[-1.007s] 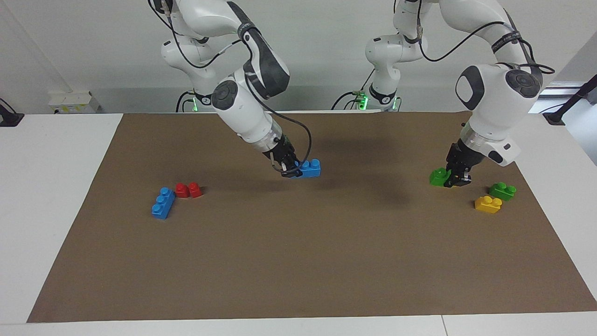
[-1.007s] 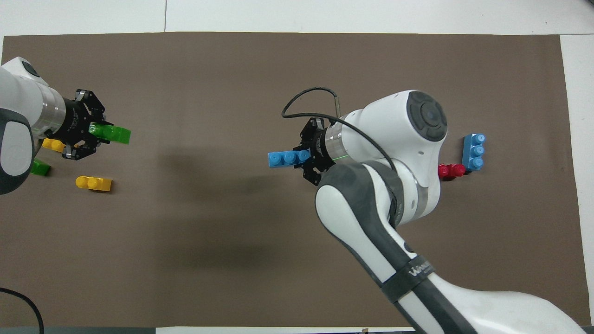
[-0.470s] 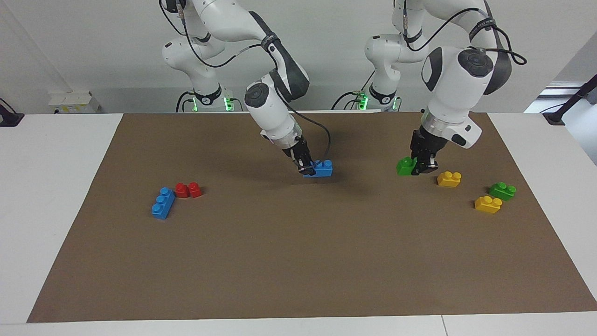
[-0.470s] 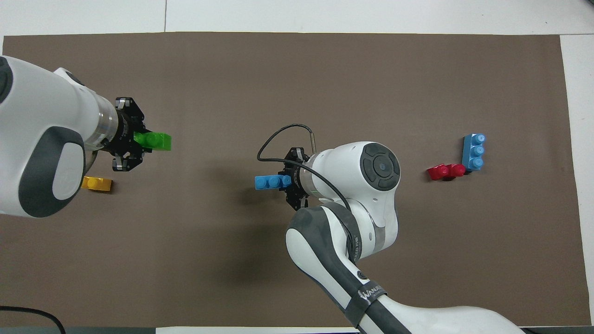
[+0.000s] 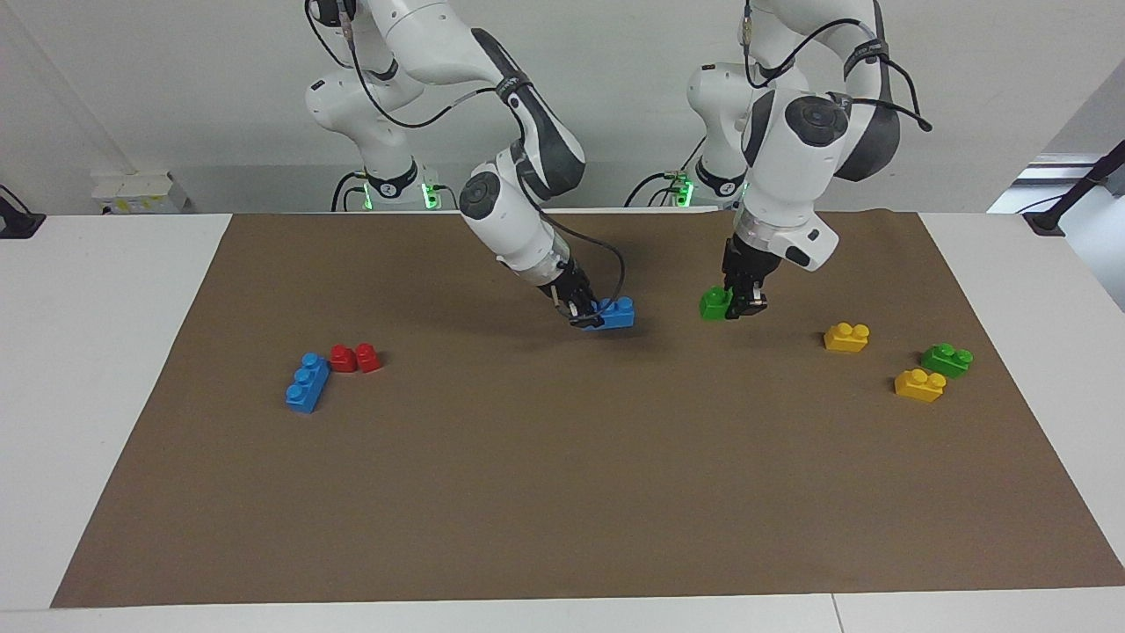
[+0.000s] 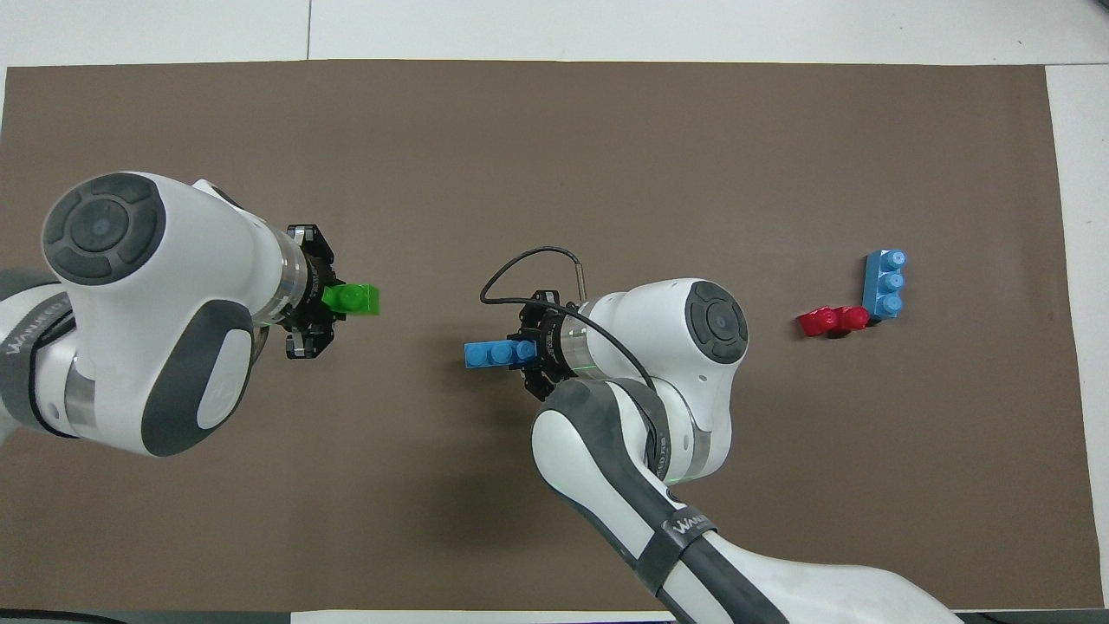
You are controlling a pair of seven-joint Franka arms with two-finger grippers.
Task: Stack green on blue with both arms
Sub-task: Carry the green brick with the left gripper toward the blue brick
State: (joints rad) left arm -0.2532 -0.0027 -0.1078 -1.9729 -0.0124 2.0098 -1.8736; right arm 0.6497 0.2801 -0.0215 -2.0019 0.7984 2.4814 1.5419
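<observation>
Arms meet near the frame's centre above the brown mat [image 5: 562,492]: the right gripper [image 5: 584,314] clamps a blue brick [image 5: 613,313] at middle, the left gripper [image 5: 743,303] clamps a green brick [image 5: 714,303] just right of centre, apart.

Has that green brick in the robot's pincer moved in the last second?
Yes. The held green brick, in the left pincer, has travelled away from the yellow bricks toward the held blue brick at mid-table.

Bare mat [image 5: 668,321] between held blue brick [image 5: 615,314] and held green brick [image 5: 714,303]; nothing blocks.
</observation>
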